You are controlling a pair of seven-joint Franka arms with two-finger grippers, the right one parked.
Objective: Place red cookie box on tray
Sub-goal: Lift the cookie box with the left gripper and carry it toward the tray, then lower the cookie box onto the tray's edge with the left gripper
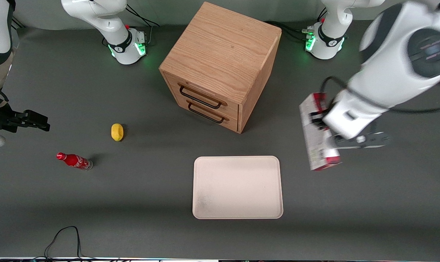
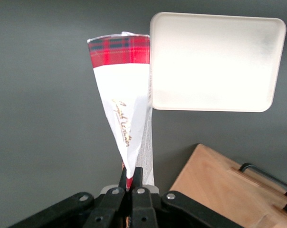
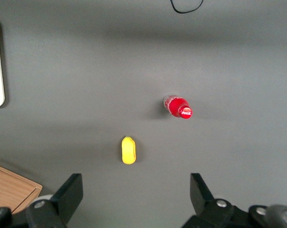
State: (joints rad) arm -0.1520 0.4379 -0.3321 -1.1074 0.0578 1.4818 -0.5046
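Observation:
The red cookie box point(image 1: 316, 140) hangs above the table with its thin edge up, showing white and grey print and a red end. My left gripper point(image 1: 320, 122) is shut on its upper edge. In the left wrist view the box point(image 2: 122, 95) runs away from the gripper point(image 2: 130, 183), whose fingers pinch the red cardboard edge. The cream-pink tray point(image 1: 237, 187) lies flat near the front camera with nothing on it. The box is beside the tray, toward the working arm's end and slightly farther from the camera. In the wrist view the tray point(image 2: 215, 61) lies next to the box's far end.
A wooden drawer cabinet point(image 1: 220, 62) with two dark handles stands farther from the camera than the tray, also seen as the cabinet point(image 2: 219, 190). Toward the parked arm's end lie a yellow lemon-like object point(image 1: 117, 131) and a small red cola bottle point(image 1: 74, 161).

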